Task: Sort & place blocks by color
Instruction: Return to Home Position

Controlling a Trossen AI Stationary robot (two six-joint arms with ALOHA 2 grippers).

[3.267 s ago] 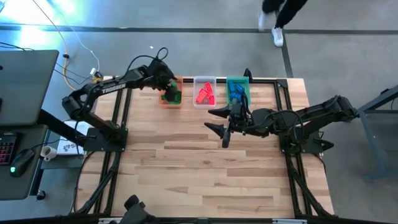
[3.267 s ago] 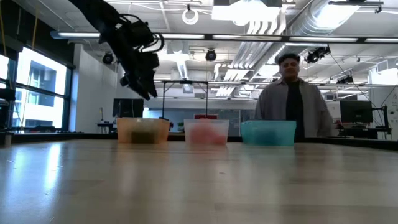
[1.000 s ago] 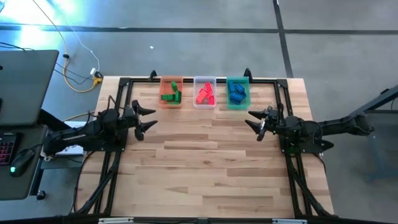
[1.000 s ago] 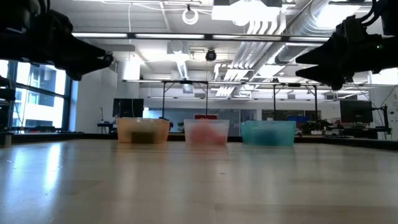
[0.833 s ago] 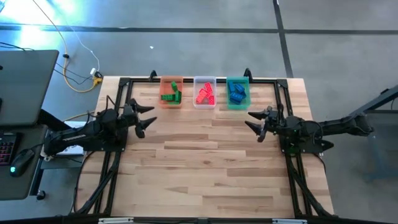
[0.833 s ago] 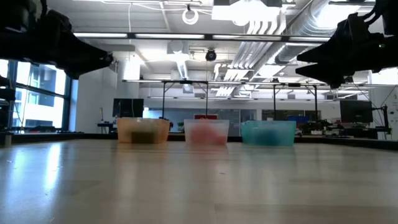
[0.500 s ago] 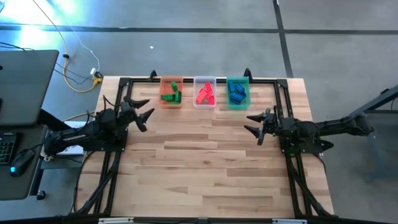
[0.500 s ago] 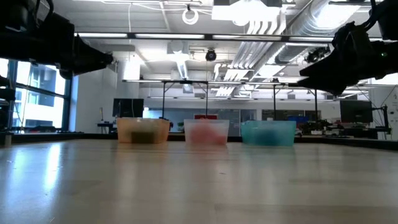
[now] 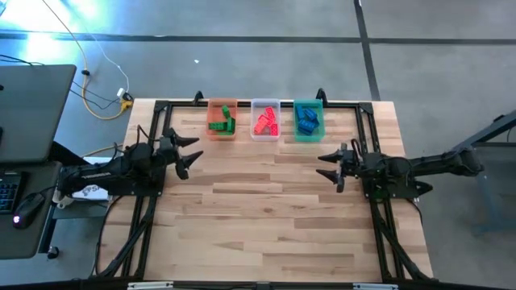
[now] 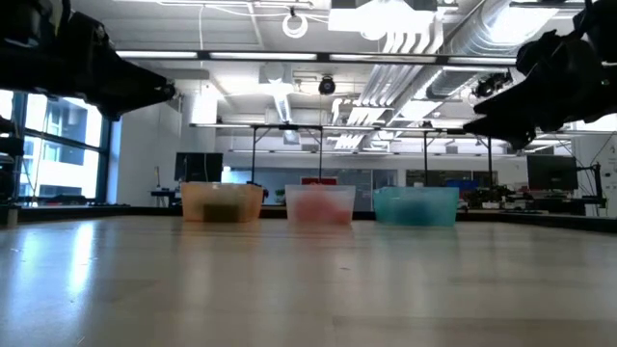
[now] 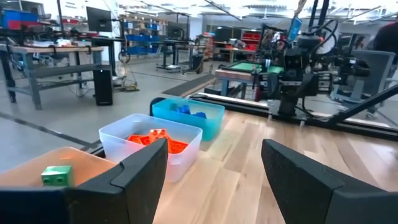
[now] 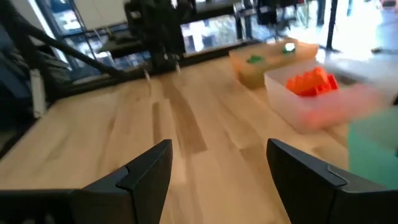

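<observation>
Against the far edge of the table (image 9: 266, 217) the sorting looks finished: red-orange blocks (image 9: 265, 122) lie in the clear bin (image 9: 265, 102), green blocks (image 9: 220, 123) in the orange bin (image 9: 211, 131) just beside it on the left arm's side, and blue blocks (image 9: 306, 121) in the green bin (image 9: 308, 102) just beside it on the right arm's side. I see none loose on the wood. The left gripper (image 9: 193, 151) hangs nearer the front than the clear bin and off to the orange bin's side, fingers spread and empty; the right gripper (image 9: 324, 163) mirrors it beyond the green bin, likewise spread with nothing between. What remains seems only the retreat to rest, best done by folding each arm back along its own side, wrists kept above the bin rims, never swinging toward the clear bin. Room is generous: bare boards fill the whole stretch in front of the clear bin. The black frame rail (image 9: 347, 102) behind it and down both sides is the edge to mind.
</observation>
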